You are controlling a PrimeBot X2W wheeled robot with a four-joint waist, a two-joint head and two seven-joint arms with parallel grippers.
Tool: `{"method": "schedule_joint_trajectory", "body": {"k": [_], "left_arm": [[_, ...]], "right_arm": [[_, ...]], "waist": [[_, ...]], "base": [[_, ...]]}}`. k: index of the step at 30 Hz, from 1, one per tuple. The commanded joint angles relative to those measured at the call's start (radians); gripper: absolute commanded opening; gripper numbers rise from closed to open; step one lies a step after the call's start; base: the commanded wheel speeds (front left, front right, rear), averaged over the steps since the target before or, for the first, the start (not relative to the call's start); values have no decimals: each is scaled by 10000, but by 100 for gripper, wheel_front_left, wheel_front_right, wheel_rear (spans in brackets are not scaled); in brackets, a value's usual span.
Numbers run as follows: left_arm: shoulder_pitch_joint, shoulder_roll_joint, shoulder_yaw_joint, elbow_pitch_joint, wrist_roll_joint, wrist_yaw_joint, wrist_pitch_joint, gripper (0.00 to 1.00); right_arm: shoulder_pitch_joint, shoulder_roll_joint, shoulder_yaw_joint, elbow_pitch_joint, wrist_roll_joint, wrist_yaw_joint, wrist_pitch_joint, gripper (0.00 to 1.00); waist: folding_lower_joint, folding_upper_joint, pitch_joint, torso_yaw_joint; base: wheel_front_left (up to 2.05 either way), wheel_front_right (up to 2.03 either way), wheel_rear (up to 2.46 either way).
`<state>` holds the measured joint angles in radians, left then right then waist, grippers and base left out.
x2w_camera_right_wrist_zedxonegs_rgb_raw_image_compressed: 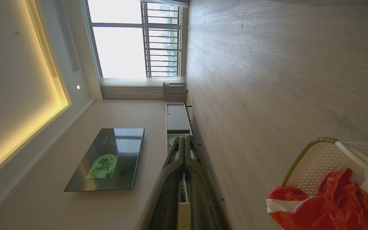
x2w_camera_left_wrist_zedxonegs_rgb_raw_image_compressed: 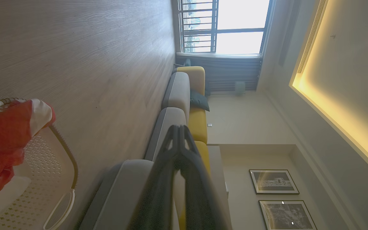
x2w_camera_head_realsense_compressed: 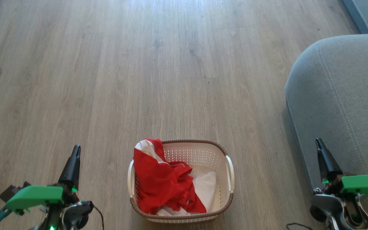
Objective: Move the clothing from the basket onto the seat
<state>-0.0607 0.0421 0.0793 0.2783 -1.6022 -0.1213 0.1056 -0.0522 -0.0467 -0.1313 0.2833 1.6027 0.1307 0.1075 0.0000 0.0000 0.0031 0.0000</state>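
Wood floor [x2w_camera_head_realsense_compressed: 107,80], window [x2w_camera_right_wrist_zedxonegs_rgb_raw_image_compressed: 120,48] far | clothing [x2w_camera_head_realsense_compressed: 161,182] lay in basket [x2w_camera_head_realsense_compressed: 200,141], seat [x2w_camera_head_realsense_compressed: 340,95] cut off right | left end effector [x2w_camera_left_wrist_zedxonegs_rgb_raw_image_compressed: 179,127], right end effector [x2w_camera_right_wrist_zedxonegs_rgb_raw_image_compressed: 184,138] closed.

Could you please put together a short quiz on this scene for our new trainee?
1. True or false: the clothing already lies on the seat.
2. On which side of the basket does the seat stand? A. the robot's left; B. the robot's right; C. straight beyond it, across the floor.
3. Fill in the blank: the left gripper and the right gripper are both ____ and hold nothing.

Key: 1. False: it lies in the basket, draped over its rim on the robot's left. 2. B. 3. Shut.
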Motion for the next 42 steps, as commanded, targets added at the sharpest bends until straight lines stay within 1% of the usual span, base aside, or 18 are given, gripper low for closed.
{"method": "schedule_joint_trajectory", "body": {"k": [1, 17, 18, 20, 26, 31, 36, 42], "left_arm": [[-472, 81, 341, -334, -68, -94, 74, 0], [-472, 81, 341, -334, -68, -94, 74, 0], [0, 0, 0, 0, 0, 0, 0, 100], [63, -13, -27, 189, 4, 17, -17, 100], [75, -10, -79, 161, 31, 13, -164, 100], [76, -6, -112, 158, 204, 8, -310, 100], [50, -2, -123, 199, 643, 4, -457, 100], [4, 3, -95, 230, 1675, 95, -633, 100]], "right_arm": [[-557, -35, 178, -386, 62, 0, 54, 0], [-557, -35, 178, -386, 62, 0, 54, 0], [-1, 0, 0, -1, 0, 0, 0, 100], [61, 11, 28, 209, -2, 2, -6, 100], [43, 2, 128, 166, -79, 2, -139, 100], [-10, -60, 248, 206, -422, 2, -303, 100], [-70, -63, 237, 190, -1233, 2, -451, 100], [-93, -41, 241, 75, -2646, 2, -628, 100]], "waist": [[0, 0, 0, 0], [0, 0, 0, 0], [0, 0, 0, 0], [0, 0, 1, 0], [0, 0, 8, 3], [0, 0, 25, 3], [0, 0, 48, 12], [0, 0, 73, 33]], "base": [[0, 0, 0], [0, 0, 0], [0, 0, 0], [0, 0, 0], [0, 0, 0], [0, 0, 0], [0, 0, 0], [0, 0, 0]]}}
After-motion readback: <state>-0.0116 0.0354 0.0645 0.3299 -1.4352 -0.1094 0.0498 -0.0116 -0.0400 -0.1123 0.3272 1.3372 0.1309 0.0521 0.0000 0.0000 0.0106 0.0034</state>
